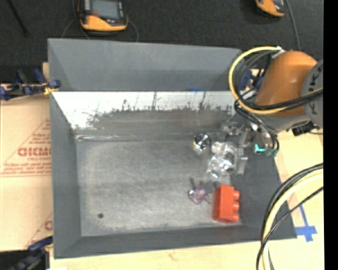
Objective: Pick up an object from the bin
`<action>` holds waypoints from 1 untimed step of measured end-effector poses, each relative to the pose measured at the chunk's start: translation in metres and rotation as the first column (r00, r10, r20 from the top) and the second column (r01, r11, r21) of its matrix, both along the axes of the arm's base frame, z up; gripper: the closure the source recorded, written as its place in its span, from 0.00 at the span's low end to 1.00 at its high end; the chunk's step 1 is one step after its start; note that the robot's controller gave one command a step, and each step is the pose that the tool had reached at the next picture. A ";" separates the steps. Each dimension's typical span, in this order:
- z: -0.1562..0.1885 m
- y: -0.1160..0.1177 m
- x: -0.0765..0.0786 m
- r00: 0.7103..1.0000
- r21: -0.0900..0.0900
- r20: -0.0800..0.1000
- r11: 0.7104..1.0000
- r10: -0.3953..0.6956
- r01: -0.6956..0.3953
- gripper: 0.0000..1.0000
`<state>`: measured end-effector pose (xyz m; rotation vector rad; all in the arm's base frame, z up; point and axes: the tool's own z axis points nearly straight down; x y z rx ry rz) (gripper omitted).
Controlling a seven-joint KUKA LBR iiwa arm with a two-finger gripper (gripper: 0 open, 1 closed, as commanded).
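Whether the fingers are spread or pressed together we cannot tell; the gripper hangs over a clear crumpled plastic piece at the grey metal bin's right side, near a red plastic brick.

The room's light falls from overhead. It washes the far slope of the grey bin almost white with glare, while the bin's bottom sits in an even, duller grey and its left and near walls go darker. A soft sheen lies on the arm's orange cover, and a small silvery thing glints. The ground behind the bin is dim.
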<state>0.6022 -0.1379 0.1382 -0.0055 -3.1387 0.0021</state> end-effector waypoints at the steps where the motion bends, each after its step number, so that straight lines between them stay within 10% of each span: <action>1: -0.029 0.011 -0.036 0.987 -0.004 0.022 0.987 0.159 -0.159 0.00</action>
